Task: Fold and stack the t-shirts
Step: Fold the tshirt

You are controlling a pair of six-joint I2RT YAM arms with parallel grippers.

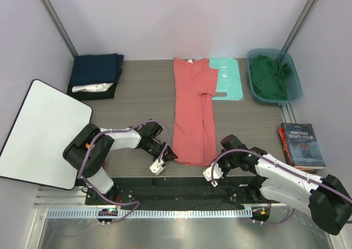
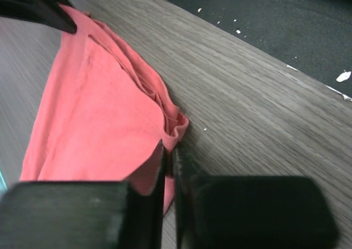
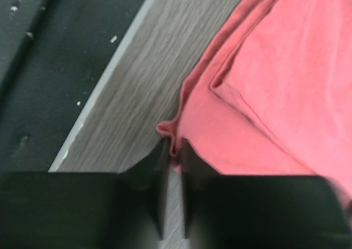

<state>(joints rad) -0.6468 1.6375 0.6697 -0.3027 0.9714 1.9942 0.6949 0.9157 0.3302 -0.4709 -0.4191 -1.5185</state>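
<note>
A coral-red t-shirt [image 1: 192, 114], folded into a long strip, lies down the middle of the table. My left gripper [image 1: 170, 153] is at its near left corner, and in the left wrist view the gripper [image 2: 170, 150] is shut on the bunched hem of the shirt [image 2: 99, 122]. My right gripper [image 1: 219, 154] is at the near right corner. The right wrist view shows that gripper [image 3: 175, 147] pinched shut on a fold of the hem of the shirt [image 3: 275, 95]. Folded navy and white t-shirts [image 1: 96, 74] are stacked at the back left. A dark green t-shirt [image 1: 268, 78] lies crumpled in a tub.
A mint-green board [image 1: 230, 79] lies partly under the coral shirt's far right side. The blue tub [image 1: 294, 76] stands at the back right. Books [image 1: 301, 144] lie at the right edge. A large white board [image 1: 44, 128] leans at the left. The table's near edge [image 3: 93, 111] runs just in front of both grippers.
</note>
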